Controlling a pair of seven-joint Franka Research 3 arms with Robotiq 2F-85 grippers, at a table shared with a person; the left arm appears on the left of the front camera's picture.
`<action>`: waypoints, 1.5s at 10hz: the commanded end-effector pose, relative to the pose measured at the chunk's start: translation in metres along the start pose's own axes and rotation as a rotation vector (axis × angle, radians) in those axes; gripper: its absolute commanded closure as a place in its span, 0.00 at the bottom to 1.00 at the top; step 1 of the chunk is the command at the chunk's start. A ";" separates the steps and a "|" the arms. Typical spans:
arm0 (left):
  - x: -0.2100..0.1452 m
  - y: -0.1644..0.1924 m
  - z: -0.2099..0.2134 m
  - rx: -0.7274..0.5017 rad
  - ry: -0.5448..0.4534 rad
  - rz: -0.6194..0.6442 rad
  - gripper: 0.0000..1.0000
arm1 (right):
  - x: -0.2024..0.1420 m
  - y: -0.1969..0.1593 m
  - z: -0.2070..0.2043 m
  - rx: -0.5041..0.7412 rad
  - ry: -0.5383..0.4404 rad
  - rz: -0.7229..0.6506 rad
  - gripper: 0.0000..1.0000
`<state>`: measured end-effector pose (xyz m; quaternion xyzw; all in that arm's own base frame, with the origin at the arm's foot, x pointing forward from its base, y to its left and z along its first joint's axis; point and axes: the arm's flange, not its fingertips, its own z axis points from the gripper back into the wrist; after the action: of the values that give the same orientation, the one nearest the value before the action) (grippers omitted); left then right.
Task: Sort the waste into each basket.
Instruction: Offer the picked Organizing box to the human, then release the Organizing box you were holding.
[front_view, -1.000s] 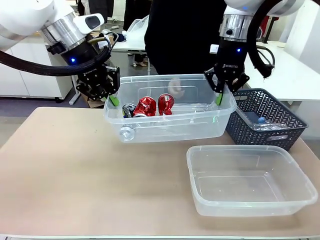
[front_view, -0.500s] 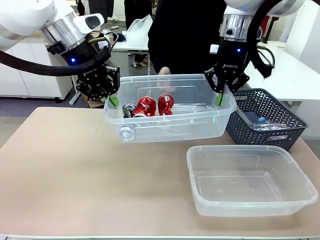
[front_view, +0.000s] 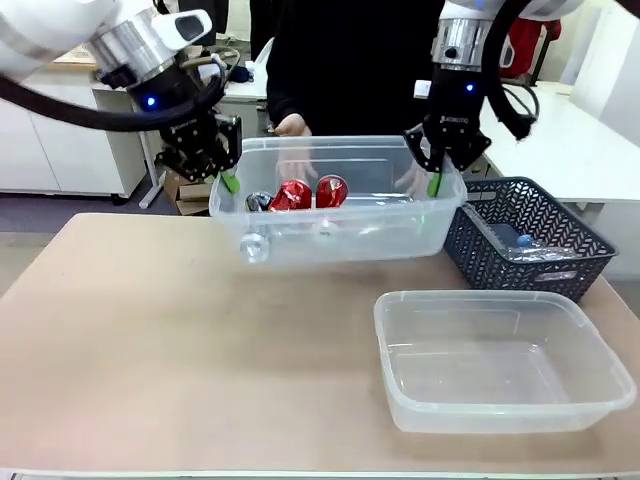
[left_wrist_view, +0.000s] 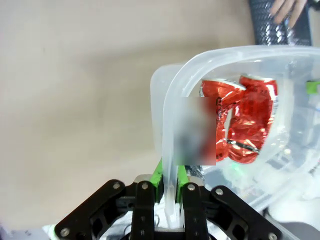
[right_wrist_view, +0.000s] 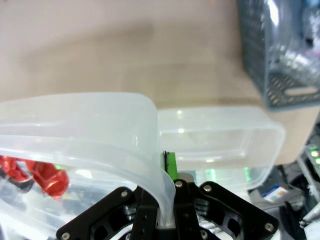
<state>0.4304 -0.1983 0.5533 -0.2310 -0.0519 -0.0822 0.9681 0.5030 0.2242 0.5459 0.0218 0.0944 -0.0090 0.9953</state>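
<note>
While held above the bench (front_view: 150, 350), the clear tub (front_view: 340, 245) sits at the far middle, gripped at both short ends.
Left claw (front_view: 228, 180): closed on the tub's left rim.
Right claw (front_view: 434, 183): closed on the tub's right rim.
Contents: crushed red cans (front_view: 292, 195), in the tub's left half.
Second clear tub (front_view: 500, 422): near right, resting on the bench.
Dark lattice basket (front_view: 520, 262): far right, just beside the held tub.
Person's hand (front_view: 291, 124): behind the tub's far wall.
</note>
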 end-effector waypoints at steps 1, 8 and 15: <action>0.067 0.010 0.031 -0.081 -0.028 -0.019 0.92 | 0.072 0.009 0.033 -0.105 0.043 0.075 0.97; 0.137 0.053 0.005 -0.096 -0.050 0.064 0.92 | 0.164 -0.011 0.001 -0.079 0.084 0.075 0.97; 0.132 0.049 -0.015 -0.062 -0.011 0.064 0.92 | 0.147 0.005 0.002 0.017 0.069 0.035 0.97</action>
<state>0.5725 -0.1813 0.5278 -0.2577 -0.0391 -0.0474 0.9643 0.6480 0.2276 0.5208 0.0356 0.1268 0.0119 0.9912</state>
